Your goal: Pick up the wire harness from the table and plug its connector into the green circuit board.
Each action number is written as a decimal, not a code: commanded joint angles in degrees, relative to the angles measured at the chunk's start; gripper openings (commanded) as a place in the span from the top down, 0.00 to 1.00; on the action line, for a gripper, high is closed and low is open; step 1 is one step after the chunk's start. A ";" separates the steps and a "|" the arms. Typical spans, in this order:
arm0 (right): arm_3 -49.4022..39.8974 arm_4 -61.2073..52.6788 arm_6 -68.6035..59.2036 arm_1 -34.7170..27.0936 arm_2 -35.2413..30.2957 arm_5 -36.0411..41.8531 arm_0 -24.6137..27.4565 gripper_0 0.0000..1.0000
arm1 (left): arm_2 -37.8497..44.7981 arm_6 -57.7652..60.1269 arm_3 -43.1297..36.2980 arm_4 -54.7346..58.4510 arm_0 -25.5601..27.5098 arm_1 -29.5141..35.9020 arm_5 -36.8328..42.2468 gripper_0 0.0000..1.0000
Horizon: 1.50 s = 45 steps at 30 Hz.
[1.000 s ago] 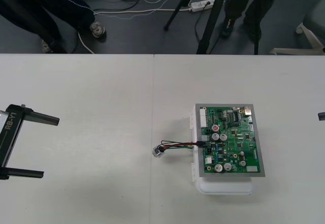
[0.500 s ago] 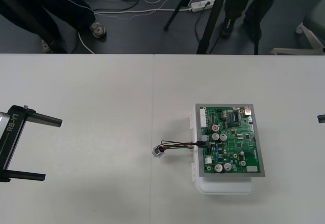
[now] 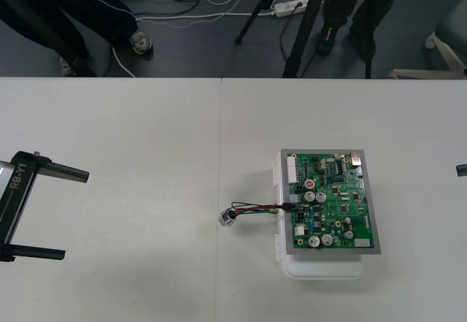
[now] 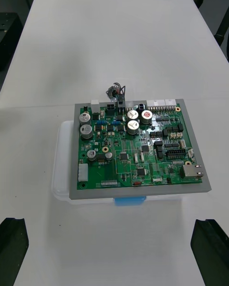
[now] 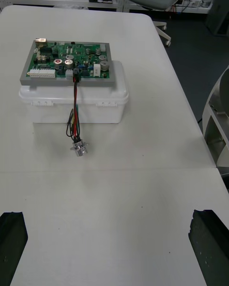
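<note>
The left claw (image 3: 73,214) waits at the counter's (image 3: 146,132) left edge. Its two black fingers (image 3: 62,169) are spread wide with nothing between them. Right of the counter's middle lies the wire harness (image 3: 252,210). Its round metal socket (image 3: 228,218) hangs above the counter just left of the white base (image 3: 321,269). The red, black and green wires (image 5: 75,107) run right and up to the small black plug (image 3: 290,206), which sits in a connector on the left edge of the green circuit board (image 3: 332,201). At the counter's right edge the right claw (image 4: 110,229) hangs wide open and empty, clear of the board.
</note>
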 commanded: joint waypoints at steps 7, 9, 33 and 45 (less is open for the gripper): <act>-0.88 -0.95 -0.71 0.66 -1.27 -0.46 1.23 0.00 | 2.00 2.69 -0.16 0.66 1.29 2.15 1.55 0.00; -0.79 -0.95 -0.71 0.66 -1.18 -0.46 1.32 0.00 | 2.00 2.69 -0.16 0.66 1.29 2.15 1.55 0.00; -0.35 -0.95 -0.53 0.66 -1.18 -0.46 1.23 0.00 | 2.00 2.69 -0.16 0.66 1.29 2.15 1.55 0.00; -0.35 -0.95 -0.53 0.66 -1.18 -0.46 1.23 0.00 | 2.00 2.69 -0.16 0.66 1.29 2.15 1.55 0.00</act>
